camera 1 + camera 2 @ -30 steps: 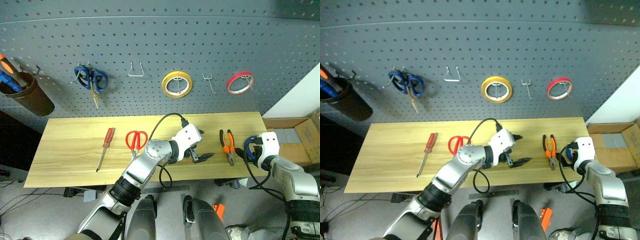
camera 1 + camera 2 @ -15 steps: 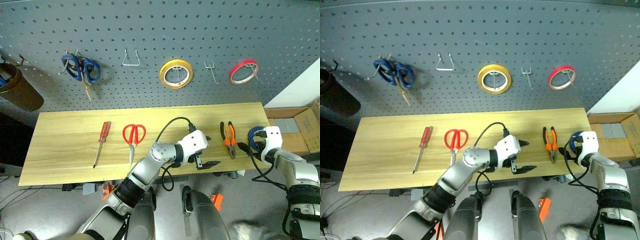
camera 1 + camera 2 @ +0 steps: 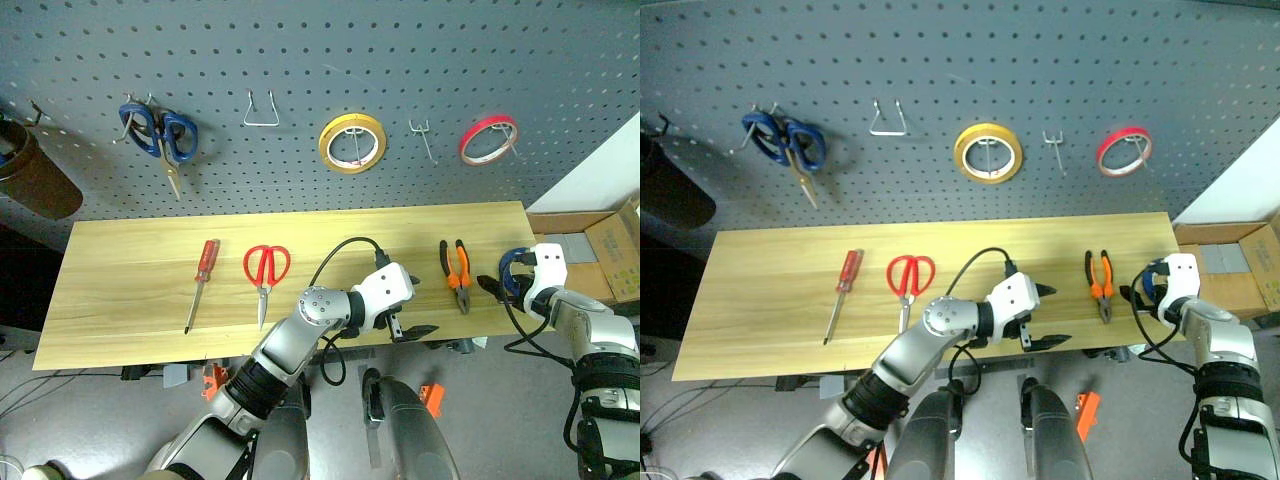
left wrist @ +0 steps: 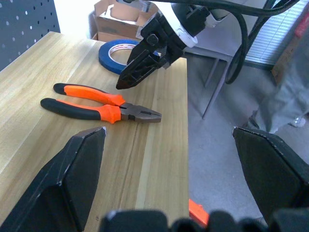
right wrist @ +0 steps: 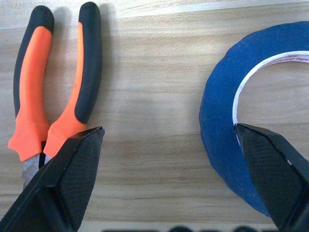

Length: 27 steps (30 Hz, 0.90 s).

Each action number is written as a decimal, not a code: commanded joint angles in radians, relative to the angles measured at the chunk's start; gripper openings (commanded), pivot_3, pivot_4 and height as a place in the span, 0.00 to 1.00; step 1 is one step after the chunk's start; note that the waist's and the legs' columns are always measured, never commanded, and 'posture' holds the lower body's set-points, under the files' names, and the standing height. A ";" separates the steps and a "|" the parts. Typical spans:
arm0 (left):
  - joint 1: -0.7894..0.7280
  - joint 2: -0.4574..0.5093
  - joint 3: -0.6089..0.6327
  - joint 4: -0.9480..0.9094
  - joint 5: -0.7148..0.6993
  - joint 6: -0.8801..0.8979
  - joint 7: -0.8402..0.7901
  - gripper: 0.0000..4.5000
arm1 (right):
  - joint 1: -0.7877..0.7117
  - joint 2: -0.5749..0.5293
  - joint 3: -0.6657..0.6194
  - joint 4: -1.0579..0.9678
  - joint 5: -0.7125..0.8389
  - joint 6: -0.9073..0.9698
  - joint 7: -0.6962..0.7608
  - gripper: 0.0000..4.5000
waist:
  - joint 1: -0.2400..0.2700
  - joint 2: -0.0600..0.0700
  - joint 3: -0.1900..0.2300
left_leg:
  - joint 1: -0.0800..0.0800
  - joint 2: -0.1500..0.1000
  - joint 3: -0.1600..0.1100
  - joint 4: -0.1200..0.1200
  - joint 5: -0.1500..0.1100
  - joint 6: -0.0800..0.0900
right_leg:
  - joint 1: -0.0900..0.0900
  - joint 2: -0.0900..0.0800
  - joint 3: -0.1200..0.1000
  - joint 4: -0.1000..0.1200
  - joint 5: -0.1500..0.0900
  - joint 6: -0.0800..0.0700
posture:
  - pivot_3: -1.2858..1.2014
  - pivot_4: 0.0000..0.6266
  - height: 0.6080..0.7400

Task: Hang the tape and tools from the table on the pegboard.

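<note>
At the near edge of the worktop (image 3: 130, 330), the left pincer (image 3: 412, 308) is held just past the front rim, its fingers spread wide with nothing between them. At 3 o'clock the right pincer (image 3: 497, 290) is also seen fully open and empty, hovering over the gap between the pliers (image 3: 456, 276) and the blue tape (image 3: 512, 268), one finger toward each.

That straddle is judged the main risk: if the fingers are closed from here, the pliers' handles could be caught along with the roll's near wall, or the thin ring could be skated sideways. The tape is lying flat at the worktop's 3 o'clock end, close to the corner, so a sideways nudge is likely to send it off the edge toward the cardboard box (image 3: 600, 262). A flat, thin ring offers little to be pinched; a shallow grip on its rim may be lost on the lift.

Toward 9 o'clock, the red scissors (image 3: 265, 272) and screwdriver (image 3: 202, 282) are lying untouched, well apart from both pincers.

Farthest, on the pegboard (image 3: 400, 60), free hooks are seen at 12 o'clock (image 3: 262, 108) and between the yellow roll (image 3: 352, 143) and red roll (image 3: 488, 139), at (image 3: 422, 136). These prongs are slim, so a swinging ring could be missed onto them or a neighbouring roll knocked down.
</note>
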 commanded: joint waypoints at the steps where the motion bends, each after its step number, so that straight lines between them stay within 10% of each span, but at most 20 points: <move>1: -0.009 -0.014 -0.003 -0.032 0.005 -0.026 -0.009 1.00 | 0.027 0.017 -0.021 -0.009 0.037 0.114 -0.003 1.00 | 0.000 0.000 0.000 | 0.000 0.000 0.000 0.000 0.000 0.000 | 0.000 0.000 0.000 0.000 0.000 0.000 | 0.54 0.74 1.00; 27: -0.005 -0.007 -0.005 -0.034 0.017 -0.060 -0.024 1.00 | -0.014 -0.028 -0.050 0.090 0.002 0.042 -0.034 1.00 | 0.000 0.002 0.002 | -0.009 -0.002 0.004 -0.001 0.000 0.000 | -0.008 0.001 -0.001 -0.001 0.000 0.000 | 0.54 0.72 1.00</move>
